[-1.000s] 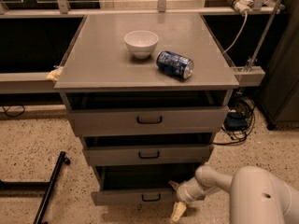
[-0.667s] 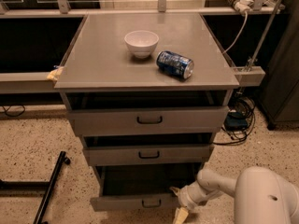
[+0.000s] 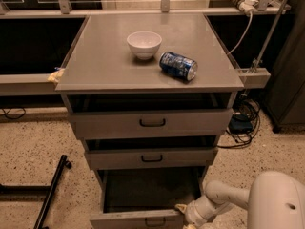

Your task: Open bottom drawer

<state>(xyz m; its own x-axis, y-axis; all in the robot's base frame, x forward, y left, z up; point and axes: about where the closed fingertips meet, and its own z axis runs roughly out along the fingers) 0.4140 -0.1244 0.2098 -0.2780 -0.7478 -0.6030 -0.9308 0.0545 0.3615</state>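
Observation:
The bottom drawer (image 3: pixel 126 219), a flat grey front with a small black loop handle (image 3: pixel 155 222), stands pulled well out from the grey cabinet, its dark inside (image 3: pixel 150 187) showing. My gripper (image 3: pixel 185 213) is at the right end of that drawer front, at the bottom edge of the view, on the white arm (image 3: pixel 224 196) coming from the lower right. The middle drawer (image 3: pixel 151 157) and top drawer (image 3: pixel 152 123) sit slightly ajar above it.
A white bowl (image 3: pixel 144 44) and a blue can on its side (image 3: pixel 178 66) rest on the cabinet top (image 3: pixel 105 61). A black bar (image 3: pixel 50 192) lies on the speckled floor at left. Cables (image 3: pixel 244 124) lie at right, beside a dark cabinet (image 3: pixel 288 80).
The bottom drawer has slid further out toward the camera. My gripper has moved outward with its right end.

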